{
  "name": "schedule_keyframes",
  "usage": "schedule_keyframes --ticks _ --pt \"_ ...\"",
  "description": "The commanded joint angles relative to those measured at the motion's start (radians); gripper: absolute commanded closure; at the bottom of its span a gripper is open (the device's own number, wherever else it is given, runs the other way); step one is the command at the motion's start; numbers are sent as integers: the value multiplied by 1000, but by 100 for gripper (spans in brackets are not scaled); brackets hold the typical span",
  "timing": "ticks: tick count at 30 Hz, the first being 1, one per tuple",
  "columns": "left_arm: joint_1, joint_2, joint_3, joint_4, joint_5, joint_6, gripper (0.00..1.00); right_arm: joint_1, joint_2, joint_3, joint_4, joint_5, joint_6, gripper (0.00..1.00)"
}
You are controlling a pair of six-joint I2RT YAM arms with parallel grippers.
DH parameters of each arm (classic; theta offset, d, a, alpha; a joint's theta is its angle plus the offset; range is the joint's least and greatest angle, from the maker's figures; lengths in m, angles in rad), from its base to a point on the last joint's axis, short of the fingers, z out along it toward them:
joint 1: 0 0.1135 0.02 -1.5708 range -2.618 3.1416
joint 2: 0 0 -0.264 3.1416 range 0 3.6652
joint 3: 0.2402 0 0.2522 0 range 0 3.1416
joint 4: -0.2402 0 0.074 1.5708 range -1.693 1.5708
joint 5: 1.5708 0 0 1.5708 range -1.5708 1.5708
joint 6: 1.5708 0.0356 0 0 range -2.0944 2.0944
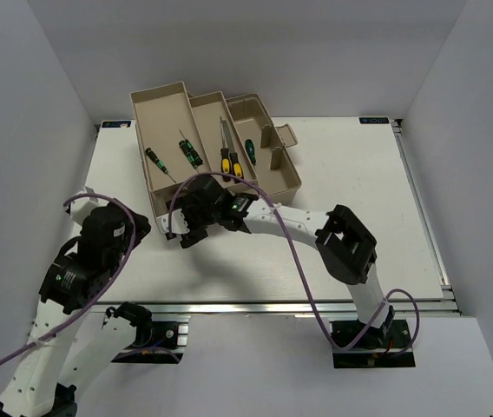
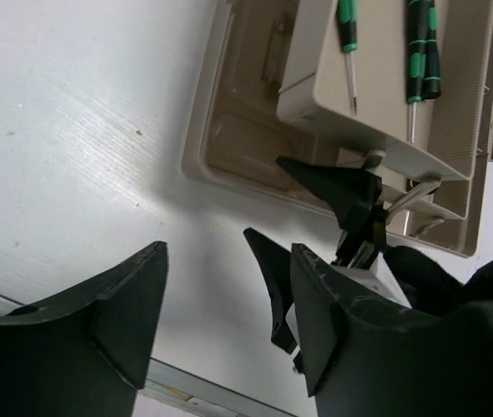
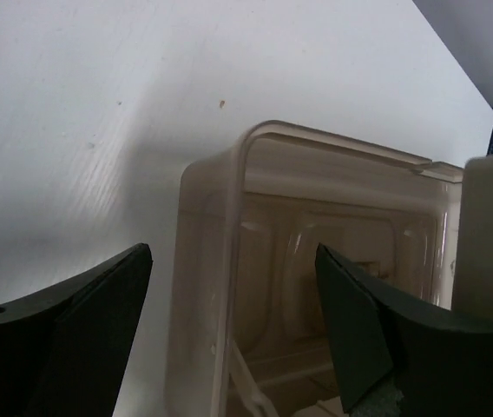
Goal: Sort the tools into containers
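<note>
The beige toolbox [image 1: 272, 187] stands fanned open at the back centre. Its fold-out trays [image 1: 161, 113] hold three green-and-black screwdrivers [image 1: 156, 162], and the middle tray holds a yellow-and-black screwdriver [image 1: 226, 158] with others beside it. My right gripper [image 1: 184, 233] is open at the box's near left corner. In the right wrist view its jaws [image 3: 232, 254] straddle the rim of the translucent brown lid [image 3: 316, 234] without touching it. My left gripper [image 1: 140, 228] is open and empty just to the left. In the left wrist view [image 2: 227, 261] it hangs over bare table, facing the lid [image 2: 238, 130].
The left wrist view shows a raised tray [image 2: 385, 95] with green-handled screwdrivers [image 2: 416, 52] above the right gripper's fingers [image 2: 338, 191]. A purple cable [image 1: 290, 243] loops over the right arm. The metal rail [image 1: 272, 306] marks the table's near edge.
</note>
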State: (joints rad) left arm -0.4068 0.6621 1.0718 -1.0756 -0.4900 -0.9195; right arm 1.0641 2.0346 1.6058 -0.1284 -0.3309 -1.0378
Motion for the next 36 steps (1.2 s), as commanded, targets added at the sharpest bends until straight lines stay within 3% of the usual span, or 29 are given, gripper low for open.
schedule_keyframes --ticks 1,3,4,5,7,8,11,19,23,28,31,36 --pt "6 -30 -35 -41 -4 -53 33 8 59 77 43 88 -4 19" --pt "8 -61 -62 -29 8 -67 39 8 123 121 1 90 -21 28" --pt "6 -68 -75 -18 39 -70 49 8 159 140 -16 86 -22 34" --pt "6 -85 -107 12 59 -74 54 7 173 172 -31 82 -21 52" --pt "6 -93 -142 35 97 -96 66 7 182 187 -54 67 -1 73" --pt "6 -107 -160 57 131 -104 73 7 177 187 -53 59 5 89" --pt "6 -148 -262 120 194 -139 80 -3 130 172 -48 33 51 100" --pt "8 -315 -574 264 332 -298 84 -104 -184 13 156 -109 421 100" --pt "8 -277 -656 406 383 -309 82 -147 -286 -81 297 -155 596 100" --pt "10 -81 -711 609 447 -294 81 -194 -372 -199 506 -282 743 100" --pt "52 72 -757 901 566 -306 78 -194 -407 -253 513 -330 730 100" --pt "163 349 -702 1088 650 -297 78 -200 -451 -326 509 -341 717 100"
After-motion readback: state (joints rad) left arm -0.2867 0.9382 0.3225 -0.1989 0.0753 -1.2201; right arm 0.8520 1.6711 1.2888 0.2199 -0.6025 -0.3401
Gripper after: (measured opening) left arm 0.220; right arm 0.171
